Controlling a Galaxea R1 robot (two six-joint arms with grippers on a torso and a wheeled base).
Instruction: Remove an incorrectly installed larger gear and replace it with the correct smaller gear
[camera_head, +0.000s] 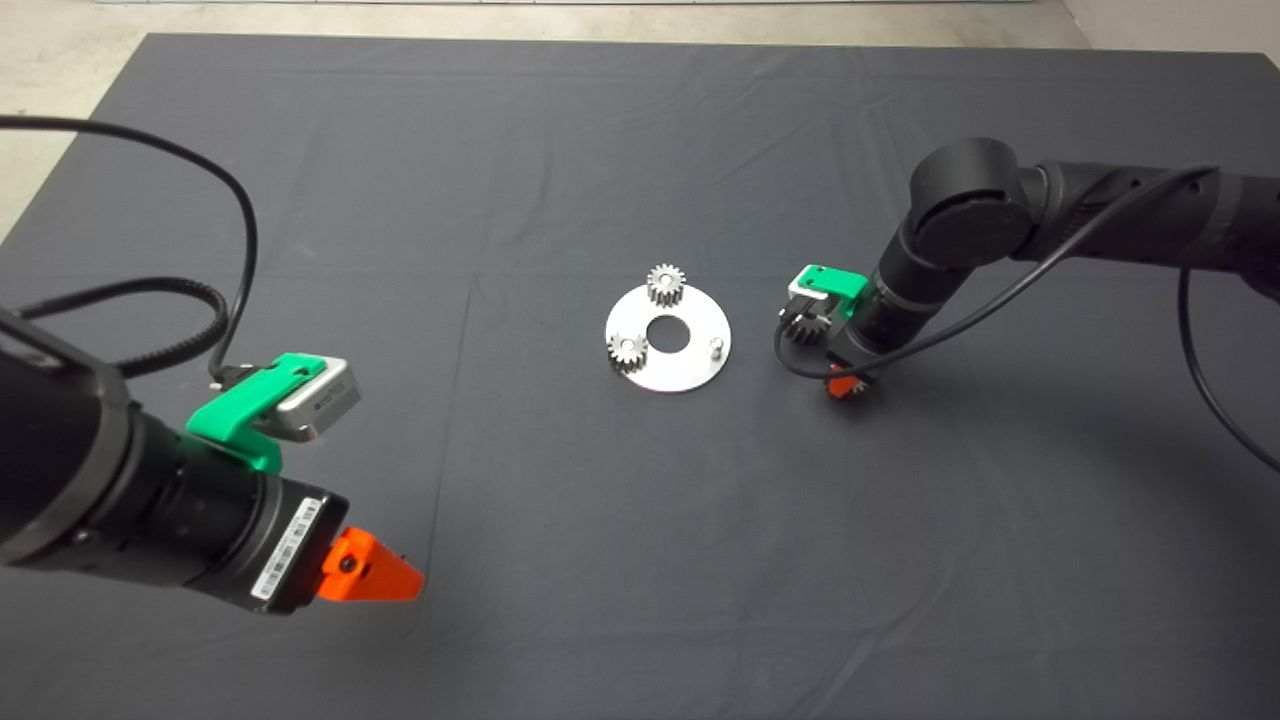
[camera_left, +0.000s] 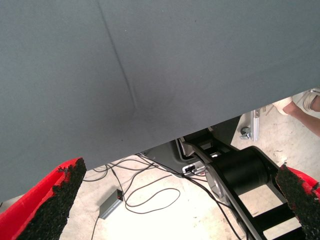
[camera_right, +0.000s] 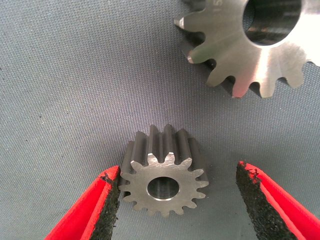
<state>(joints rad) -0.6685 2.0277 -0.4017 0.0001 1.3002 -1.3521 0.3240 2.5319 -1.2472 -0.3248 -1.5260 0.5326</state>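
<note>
The smaller gear (camera_right: 165, 175), silver-grey with a round centre hole, lies on the mat between the fingers of my right gripper (camera_right: 177, 170). The gripper is open. One pad (camera_right: 107, 200) is close to the gear's teeth, and the other pad (camera_right: 255, 200) stands apart. The larger gear (camera_right: 250, 50), bright steel with long teeth, lies on the mat just beyond it. In the head view my right gripper (camera_head: 845, 385) is low over the mat, right of the round steel plate (camera_head: 690, 365). A toothed gear (camera_head: 800, 325) shows beside it, half hidden by the wrist. One peg (camera_head: 716, 346) on the plate is bare.
Two light silver gears (camera_head: 665, 285) (camera_head: 627, 350) sit on the plate around its centre hole. My left gripper (camera_head: 375, 575) waits open at the mat's lower left. Its wrist view (camera_left: 177, 197) shows the mat edge, floor cables, the robot base and a person's shoe (camera_left: 307, 100).
</note>
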